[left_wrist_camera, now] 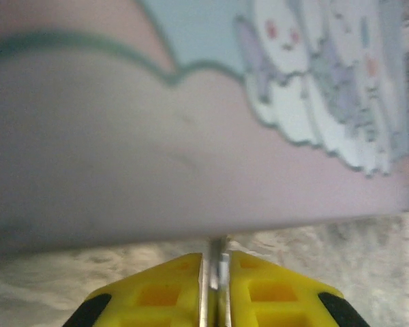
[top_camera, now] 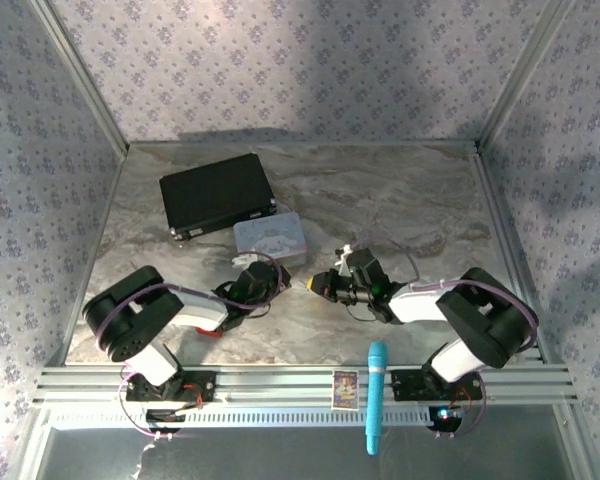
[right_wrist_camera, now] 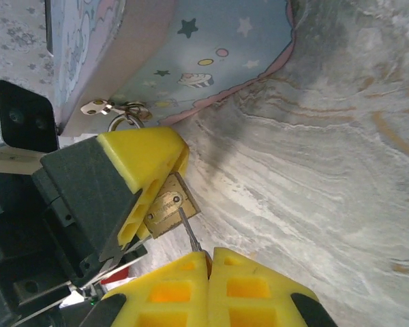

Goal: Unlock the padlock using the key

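At the front edge of the pastel tin, mid-table, the padlock sits with its shackle reaching up to the tin's small latch. Its brass body is pinched by the left gripper, whose yellow fingers are drawn together to a slit with only a thin silver strip of metal between them. The right gripper is clamped tight on the key, fingers meeting, the blade projecting upward with its tip touching the padlock's lower face; whether it has entered the keyway cannot be determined.
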Robot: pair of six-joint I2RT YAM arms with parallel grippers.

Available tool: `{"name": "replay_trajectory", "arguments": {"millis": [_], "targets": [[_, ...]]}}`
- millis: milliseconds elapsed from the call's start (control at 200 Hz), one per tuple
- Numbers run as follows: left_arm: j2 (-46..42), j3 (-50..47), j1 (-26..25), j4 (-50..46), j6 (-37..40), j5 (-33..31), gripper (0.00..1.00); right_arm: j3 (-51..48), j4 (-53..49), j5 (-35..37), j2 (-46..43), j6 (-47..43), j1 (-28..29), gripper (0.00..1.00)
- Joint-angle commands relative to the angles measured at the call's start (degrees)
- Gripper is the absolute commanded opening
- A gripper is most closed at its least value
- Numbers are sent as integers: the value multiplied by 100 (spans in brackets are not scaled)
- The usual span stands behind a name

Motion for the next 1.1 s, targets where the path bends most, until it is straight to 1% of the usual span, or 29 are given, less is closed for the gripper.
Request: {"name": "replay_trajectory", "arguments": {"millis": [0, 80, 160, 250, 440, 540, 735, 1094], "targets": [[237, -196, -102, 1238, -631, -13, 1, -64, 762, -219, 250, 558, 33, 0], [237, -217, -143, 1394, -664, -68, 0, -152, 1303, -349, 487, 899, 32, 0], [154, -172, -169, 1216, -638, -124, 0, -222, 1578, -386, 620, 1101, 39, 0], [52, -129, -222, 940, -650, -262, 0, -258, 1640, -369, 647, 1165, 58, 0], [78, -153, -245, 1121, -744, -296, 0, -313, 1882, -486, 744, 1431, 55, 0], [50, -138, -247, 1061, -761, -314, 0, -294, 2015, -584, 891, 1561, 66, 0], [-69, -94, -249, 765, -748, -375, 0, -500, 2243, -496, 951, 1676, 61, 0], [-74, -12, -243, 693, -777, -349, 0, -602, 2506, -570, 1035, 1857, 151, 0]]}}
